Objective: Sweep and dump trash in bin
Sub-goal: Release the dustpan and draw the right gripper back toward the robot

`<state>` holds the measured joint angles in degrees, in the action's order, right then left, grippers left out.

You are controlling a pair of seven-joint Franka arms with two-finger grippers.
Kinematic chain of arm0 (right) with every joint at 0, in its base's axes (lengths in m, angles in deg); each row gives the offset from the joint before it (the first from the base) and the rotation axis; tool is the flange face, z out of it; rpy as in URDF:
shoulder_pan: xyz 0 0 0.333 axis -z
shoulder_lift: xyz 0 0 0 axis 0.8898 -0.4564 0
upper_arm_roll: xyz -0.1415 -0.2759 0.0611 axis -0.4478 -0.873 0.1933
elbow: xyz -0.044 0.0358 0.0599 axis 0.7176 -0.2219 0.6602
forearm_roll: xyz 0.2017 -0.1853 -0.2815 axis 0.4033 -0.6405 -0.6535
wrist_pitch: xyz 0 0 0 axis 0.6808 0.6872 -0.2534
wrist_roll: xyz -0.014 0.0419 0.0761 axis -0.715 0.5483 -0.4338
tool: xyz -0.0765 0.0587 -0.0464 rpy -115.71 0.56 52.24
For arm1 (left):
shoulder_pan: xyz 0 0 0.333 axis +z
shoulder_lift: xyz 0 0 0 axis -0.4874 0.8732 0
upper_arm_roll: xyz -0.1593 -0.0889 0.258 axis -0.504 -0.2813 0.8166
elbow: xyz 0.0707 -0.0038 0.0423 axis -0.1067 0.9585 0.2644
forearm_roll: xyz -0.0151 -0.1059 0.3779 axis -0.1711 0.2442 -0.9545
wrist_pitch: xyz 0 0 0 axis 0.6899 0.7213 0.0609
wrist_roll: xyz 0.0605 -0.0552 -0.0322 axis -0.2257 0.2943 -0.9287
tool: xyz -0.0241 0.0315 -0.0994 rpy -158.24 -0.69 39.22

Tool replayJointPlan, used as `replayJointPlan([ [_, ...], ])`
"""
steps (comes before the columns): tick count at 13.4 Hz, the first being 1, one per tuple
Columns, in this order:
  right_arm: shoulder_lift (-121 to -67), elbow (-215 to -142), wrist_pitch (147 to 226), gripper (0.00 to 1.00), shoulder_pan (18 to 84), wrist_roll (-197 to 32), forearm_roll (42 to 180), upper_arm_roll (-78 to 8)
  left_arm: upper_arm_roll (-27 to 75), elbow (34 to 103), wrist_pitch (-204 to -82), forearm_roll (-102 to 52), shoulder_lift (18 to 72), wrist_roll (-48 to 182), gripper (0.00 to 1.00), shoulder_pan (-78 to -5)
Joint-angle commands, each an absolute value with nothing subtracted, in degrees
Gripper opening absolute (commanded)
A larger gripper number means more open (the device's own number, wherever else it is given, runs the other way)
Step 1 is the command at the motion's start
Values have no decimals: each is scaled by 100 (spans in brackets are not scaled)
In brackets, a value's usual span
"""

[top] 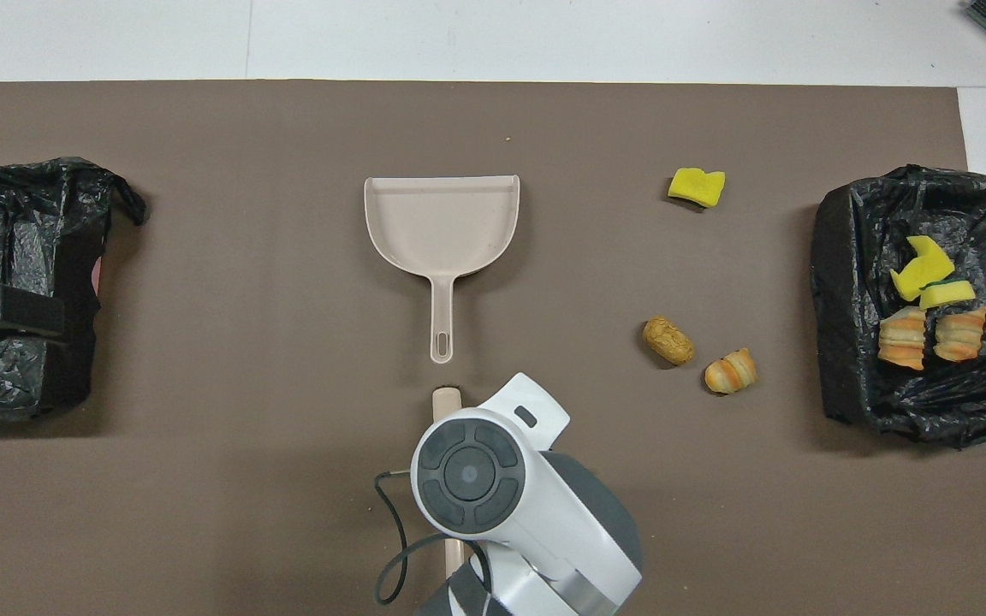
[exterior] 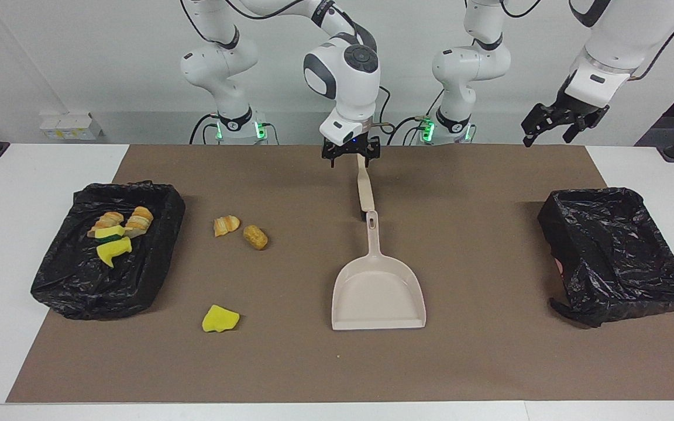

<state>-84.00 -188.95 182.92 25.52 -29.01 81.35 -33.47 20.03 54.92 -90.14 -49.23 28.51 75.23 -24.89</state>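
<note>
The desk (exterior: 21, 193) carries two black-lined bins; the bin (exterior: 109, 251) at the right arm's end already holds four scraps. Three trash scraps (exterior: 249, 234) lie between it and the dustpan (exterior: 378, 292). The right tool (exterior: 351, 153) is open above the brush handle (exterior: 364, 187), beside the dustpan's handle; a careless sweep may scatter scraps. The left tool (exterior: 559, 123) waits, fingers spread, over the other bin (exterior: 612, 251).

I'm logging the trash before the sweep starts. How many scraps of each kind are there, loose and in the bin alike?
Yellow sponge pieces: 3, with one loose and two in the bin.
Tan-orange bread-like lumps: 4, with two loose and two in the bin.
Total: 7
</note>
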Motion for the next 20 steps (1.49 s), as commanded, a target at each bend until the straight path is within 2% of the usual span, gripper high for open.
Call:
replayJointPlan([
  [1, -8333, -19455, 18821, 100, 2296, -2509, 8248, -3368, 1935, 5403, -8931, -4943, 2884, 7513, 100, -2381],
  [4, -8386, -19869, 19455, 100, 1935, -1954, 8257, -3368, 1944, 5403, -8931, -4943, 2875, 7521, 100, -2381],
  [11, -8325, -20116, 19526, 100, 1495, -1840, 8855, -3368, 1944, 5394, -8931, -4943, 2884, 7521, 100, -2381],
  [14, -8299, -20177, 19518, 85, 1451, -1926, 8855, -3359, 1944, 5394, -8931, -4943, 2884, 7513, 100, -2381],
  [17, -8325, -20248, 19623, 77, 1363, -1918, 8863, -3359, 1935, 5394, -8931, -4943, 2875, 7513, 100, -2390],
  [20, -8325, -20230, 19632, 39, 1363, -1909, 8855, -3359, 1935, 5403, -8931, -4943, 2875, 7513, 100, -2390],
])
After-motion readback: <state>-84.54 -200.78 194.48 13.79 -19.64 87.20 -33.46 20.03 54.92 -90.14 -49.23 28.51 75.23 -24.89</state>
